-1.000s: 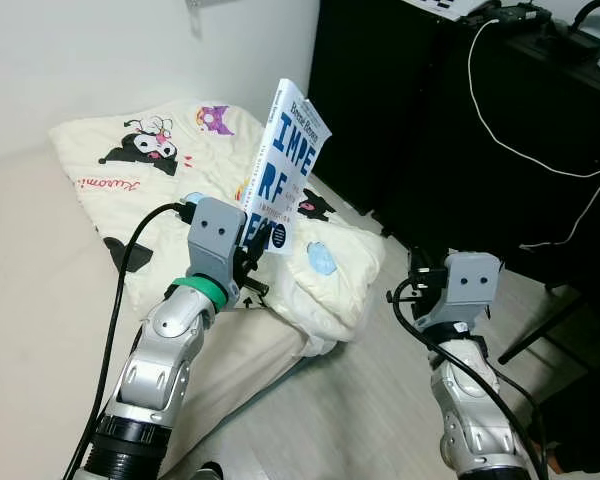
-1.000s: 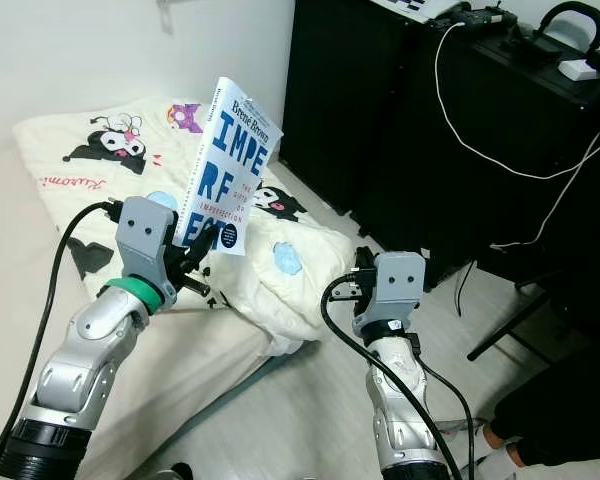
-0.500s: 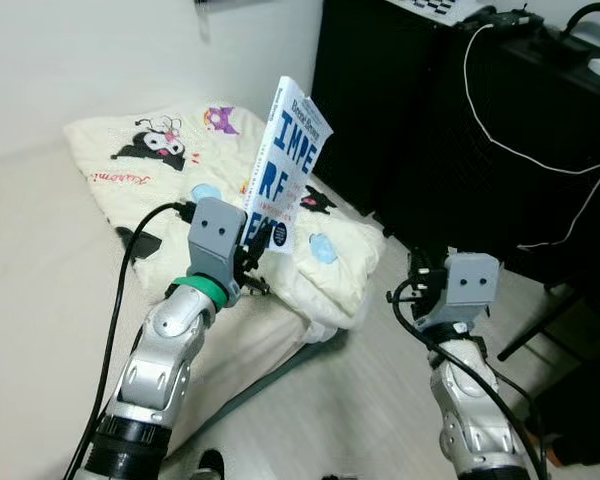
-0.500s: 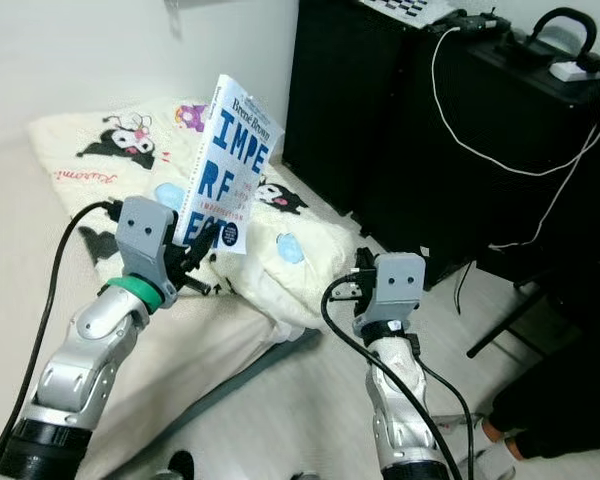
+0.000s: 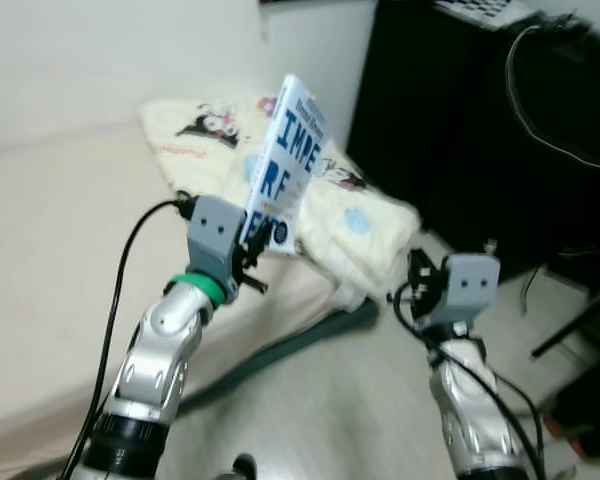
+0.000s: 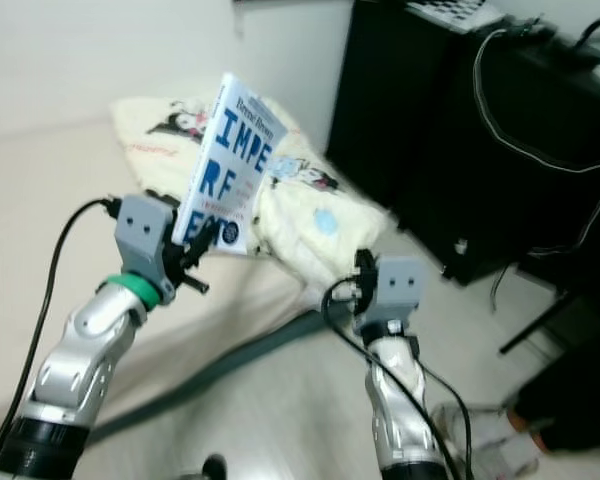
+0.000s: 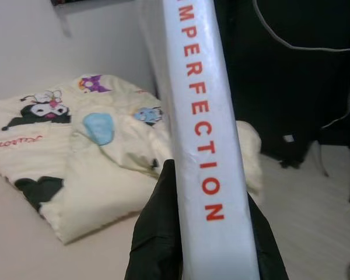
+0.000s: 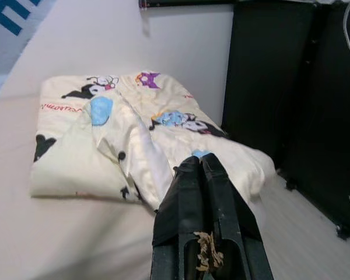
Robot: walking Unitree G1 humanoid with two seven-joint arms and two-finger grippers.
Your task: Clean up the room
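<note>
My left gripper [image 5: 255,238] is shut on the lower edge of a white book [image 5: 292,165] with big blue letters, held upright over the bed. In the left wrist view the book's spine [image 7: 205,134] with red lettering runs between my two black fingers [image 7: 157,233]. My right gripper [image 8: 205,175] is shut with nothing in it, raised over the floor beside the bed; its wrist housing [image 5: 470,285] stands to the right of the book.
A cream cartoon-print blanket [image 5: 355,210] lies crumpled at the bed's far corner, hanging over the edge. The beige mattress [image 5: 60,260] spreads to the left. Black cabinets [image 5: 460,120] with a white cable stand to the right. Pale wooden floor [image 5: 330,410] lies below.
The whole picture has shifted right and blurred, so the camera has turned left. Both arms have moved with it and the book stays in my left gripper.
</note>
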